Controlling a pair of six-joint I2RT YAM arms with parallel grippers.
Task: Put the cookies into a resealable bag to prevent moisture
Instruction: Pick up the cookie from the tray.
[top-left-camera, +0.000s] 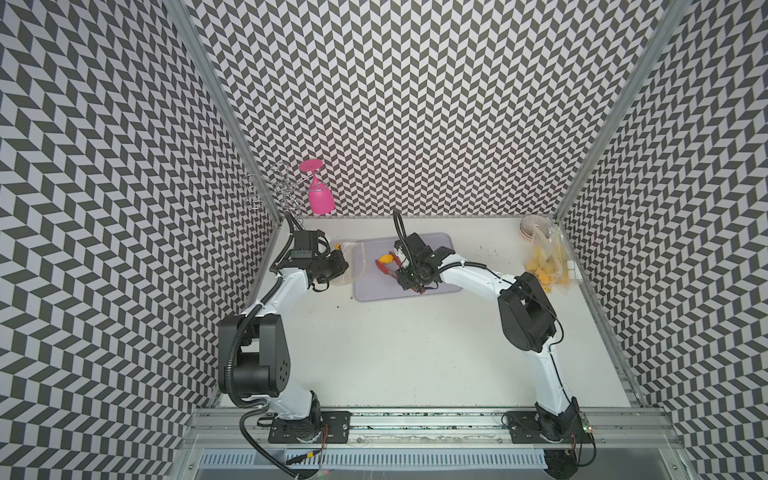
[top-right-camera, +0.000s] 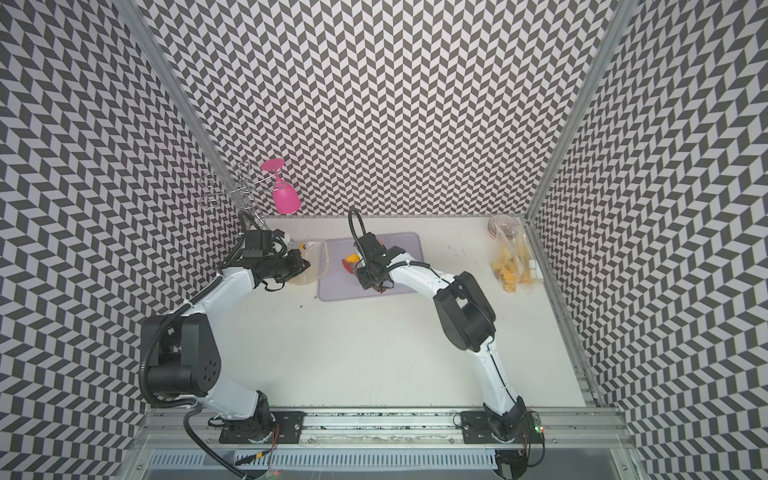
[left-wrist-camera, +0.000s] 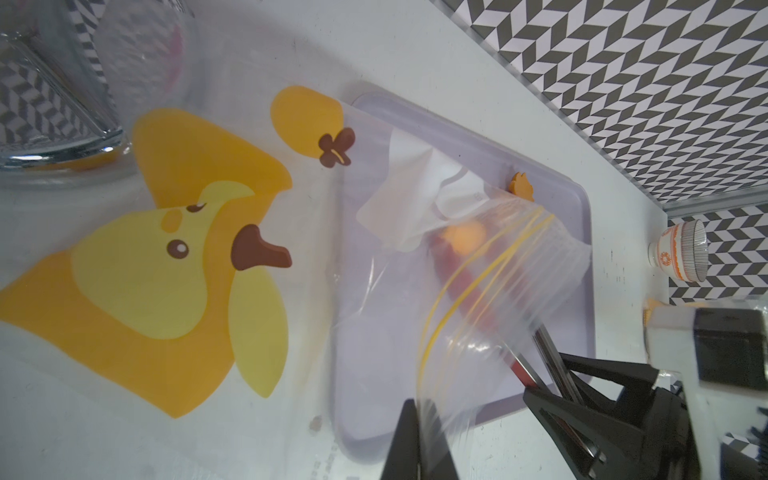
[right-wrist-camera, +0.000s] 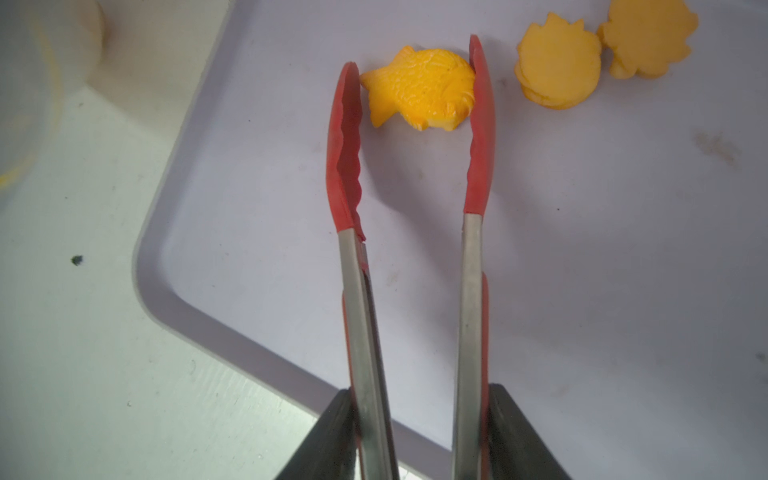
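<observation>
Right tool (right-wrist-camera: 419, 436) sits closest to the lens, its black fingers (right-wrist-camera: 330, 440) pressed against the outsides of the two steel arms of the tongs (right-wrist-camera: 467, 291). It is clamped on the tongs, which themselves stand partly apart. Out at their far end the red silicone tips (right-wrist-camera: 480, 124) bracket the fish cookie (right-wrist-camera: 419, 89), which lies flat on the lavender tray (right-wrist-camera: 582, 291). Its long axis runs straight across the gap, tip to tip: the head end touches one tip, and the tail sits just beside the other with a sliver of tray showing between. A squeeze would probably catch the fish end to end rather than across its belly, so the hold may be narrow and prone to pivot. More scalloped cookies (right-wrist-camera: 559, 68) rest side by side just beyond the fish, outside the tips.

Farther out, the resealable bag (top-left-camera: 353, 262) lies at the tray's edge on the robot's left of the fish, in both top views between the tray and the left tool (left-wrist-camera: 417, 444). That tool is closed on the bag's clear film, mouth end toward the tray. The carry looks short and leftward — right arm has the cookie, left arm has the bag. A second clear bag (top-left-camera: 544, 266) with yellow pieces sits well apart in the far right corner of the desk (top-left-camera: 415, 353).
</observation>
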